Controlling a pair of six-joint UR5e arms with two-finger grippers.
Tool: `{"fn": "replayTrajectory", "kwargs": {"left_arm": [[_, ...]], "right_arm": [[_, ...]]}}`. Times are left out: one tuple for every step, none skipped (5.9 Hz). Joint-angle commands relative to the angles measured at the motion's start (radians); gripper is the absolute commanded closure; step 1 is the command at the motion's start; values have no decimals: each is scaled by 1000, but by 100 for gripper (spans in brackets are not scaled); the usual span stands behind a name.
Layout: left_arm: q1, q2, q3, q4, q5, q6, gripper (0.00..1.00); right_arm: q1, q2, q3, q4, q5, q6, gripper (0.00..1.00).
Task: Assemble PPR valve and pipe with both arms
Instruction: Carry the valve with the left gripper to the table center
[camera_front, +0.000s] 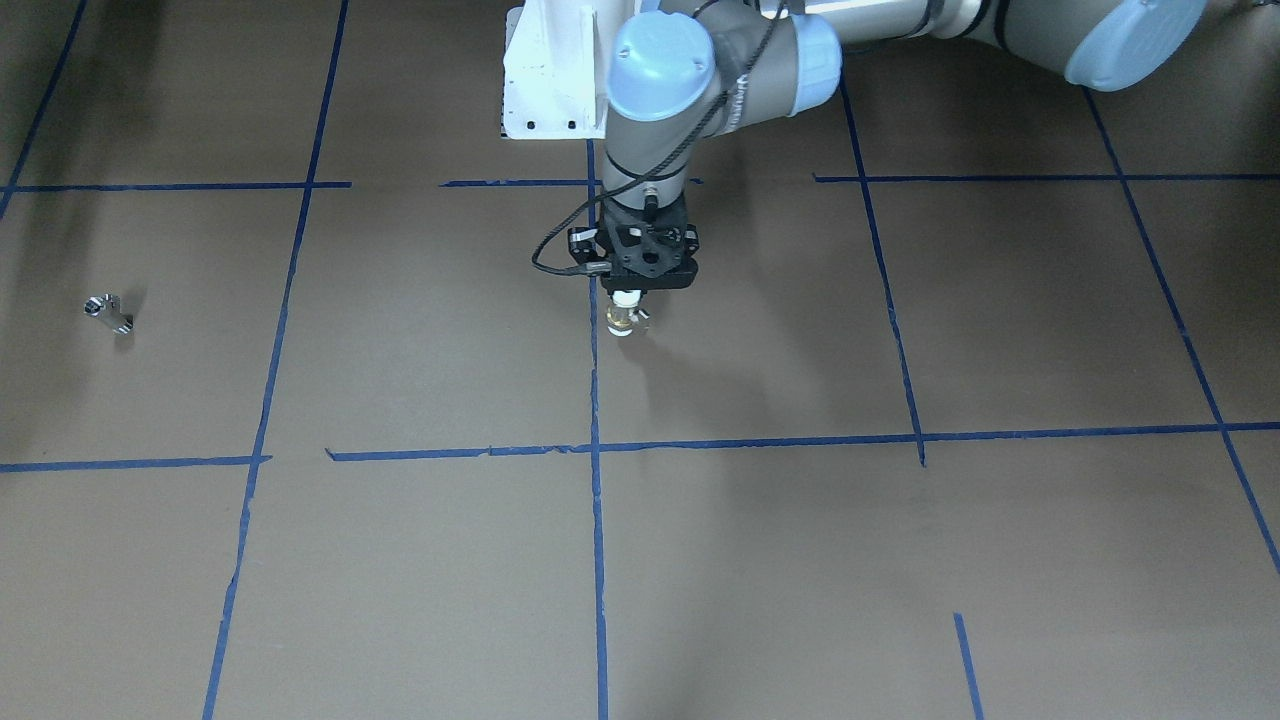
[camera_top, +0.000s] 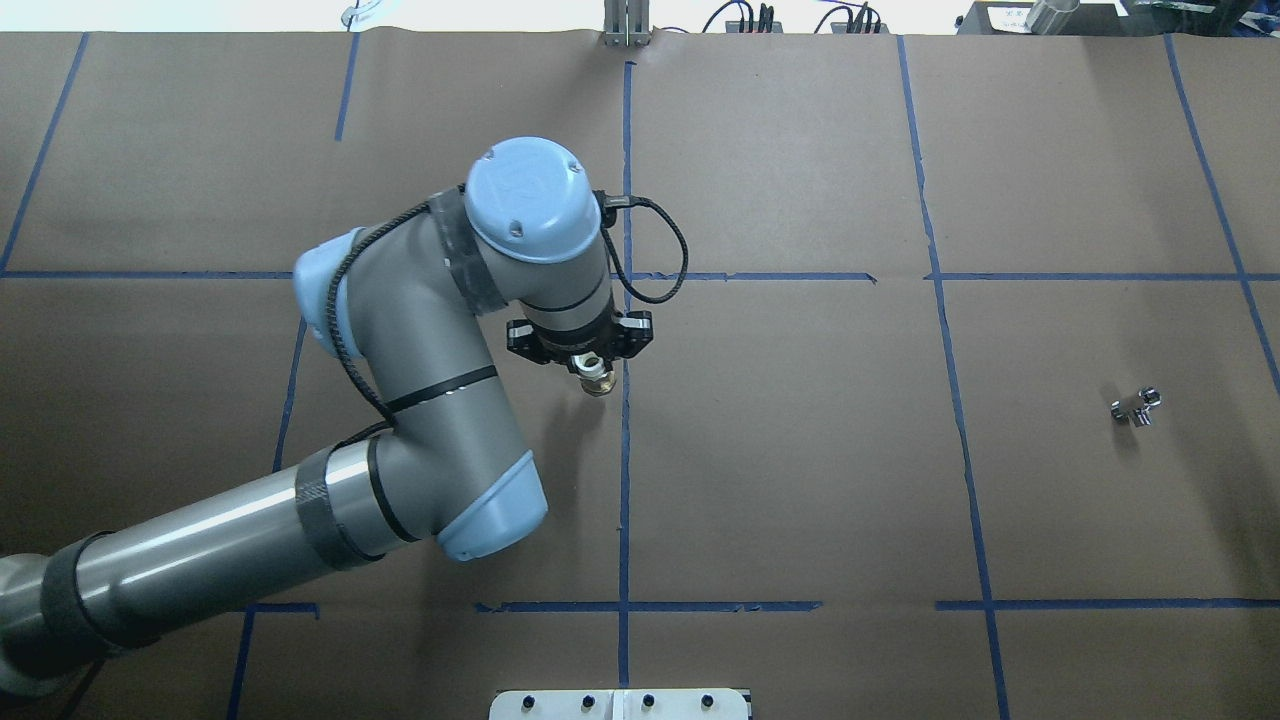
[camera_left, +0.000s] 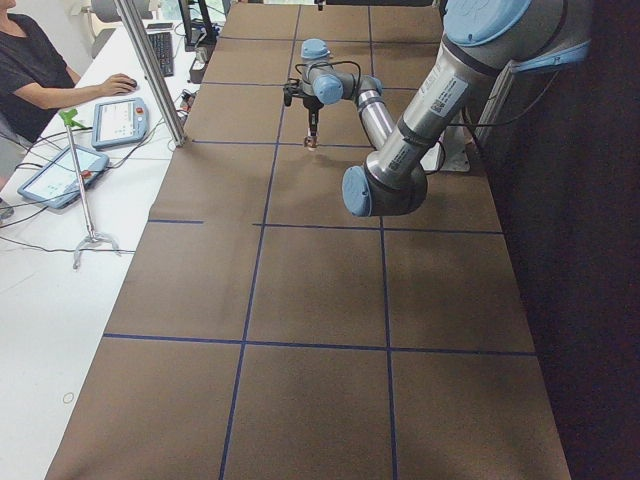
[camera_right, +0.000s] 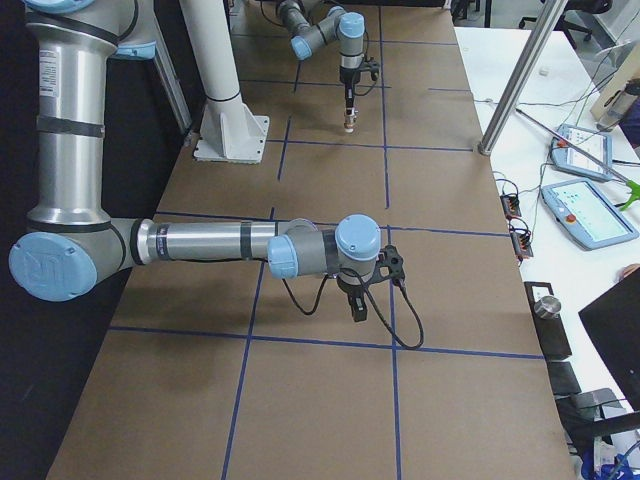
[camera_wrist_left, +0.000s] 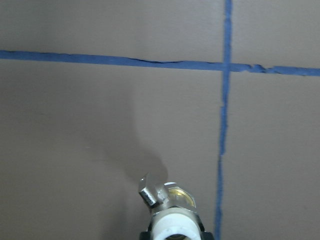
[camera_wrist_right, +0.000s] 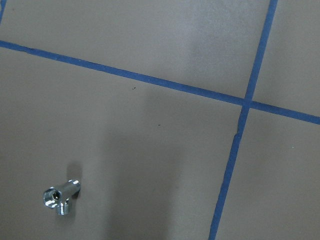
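Note:
My left gripper (camera_front: 628, 296) points straight down near the table's middle and is shut on the PPR valve (camera_front: 626, 319), held upright well above the brown paper. The valve also shows in the overhead view (camera_top: 597, 382) and in the left wrist view (camera_wrist_left: 168, 201), with its brass middle, white collar and small side handle. The pipe (camera_top: 1135, 405), a small silver piece, lies alone far to the robot's right (camera_front: 110, 312) and shows low left in the right wrist view (camera_wrist_right: 61, 196). My right gripper (camera_right: 358, 308) shows only in the exterior right view, so I cannot tell whether it is open or shut.
The table is covered in brown paper with a grid of blue tape lines (camera_top: 625, 450). The white pedestal (camera_front: 545, 80) stands at the robot's side of the table. A side desk with tablets (camera_left: 120, 120) and a seated person (camera_left: 40, 70) lies beyond the far edge.

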Motion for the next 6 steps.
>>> {"fn": "replayTrajectory", "kwargs": {"left_arm": [[15, -45, 58, 4, 17, -14, 99], [15, -47, 58, 6, 20, -15, 98], [27, -44, 60, 6, 20, -15, 97], [45, -42, 61, 6, 24, -15, 95], [47, -39, 61, 5, 34, -15, 93], [53, -42, 61, 6, 34, -15, 92]], "right_arm": [[0, 1, 0, 2, 0, -3, 0], [0, 0, 0, 2, 0, -3, 0], [0, 0, 0, 2, -2, -3, 0], [0, 0, 0, 0, -2, -3, 0], [0, 0, 0, 3, -2, -3, 0], [0, 0, 0, 5, -2, -3, 0]]}}
